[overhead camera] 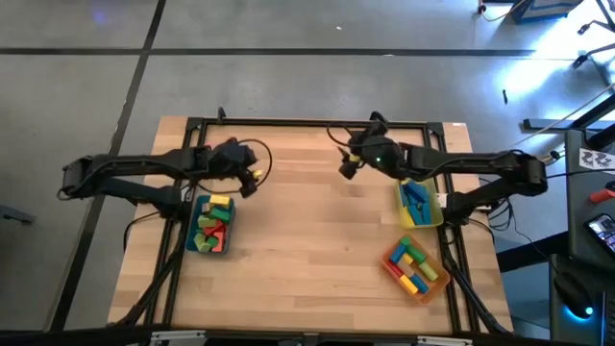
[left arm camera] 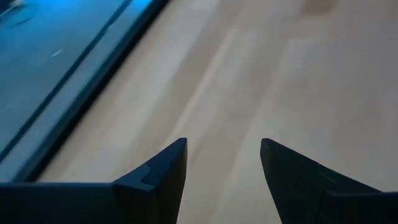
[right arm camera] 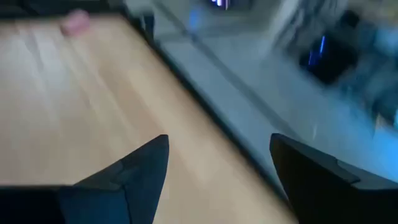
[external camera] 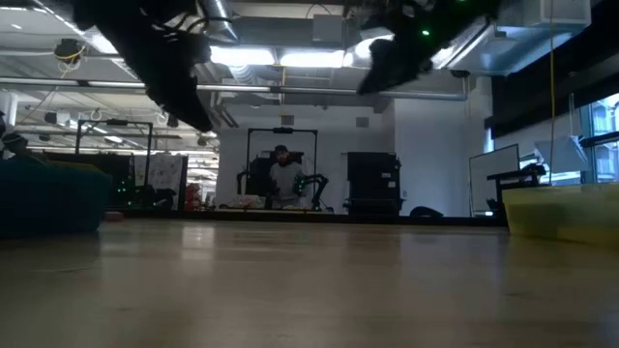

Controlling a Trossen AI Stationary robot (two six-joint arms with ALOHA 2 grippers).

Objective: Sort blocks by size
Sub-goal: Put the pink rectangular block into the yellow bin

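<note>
Blocks (overhead camera: 213, 227) of painted wood are lying sorted into three shallow trays on a pale wooden table (overhead camera: 307, 250), and no block is sitting between any fingers.

Both dark arms are reaching in from the table's sides, bent at the elbow, wrists raised above the surface. The left gripper (overhead camera: 252, 179) is hovering with its two wedge-shaped fingers (left arm camera: 163, 177) spread apart over bare wood, holding nothing. The teal tray (overhead camera: 195, 223) is lying just beside and below it, toward the table's near edge, packed with red, green and yellow blocks.

The right gripper (overhead camera: 348, 164) is hanging near the far edge of the table, its fingers (right arm camera: 140, 171) also spread wide and empty. The yellow tray (overhead camera: 434, 213) is sitting close behind it, along its own forearm, holding blue pieces. The orange tray (overhead camera: 434, 284) is lying farther off toward the near edge, carrying yellow, green, blue and red bars laid side by side.

Exact block counts cannot be told. In the right wrist view, one small pink thing (right arm camera: 76, 22) is resting on the wood ahead of the fingers; its shape is blurred.

In the low view, a person (external camera: 283, 177) is sitting in the room beyond.
</note>
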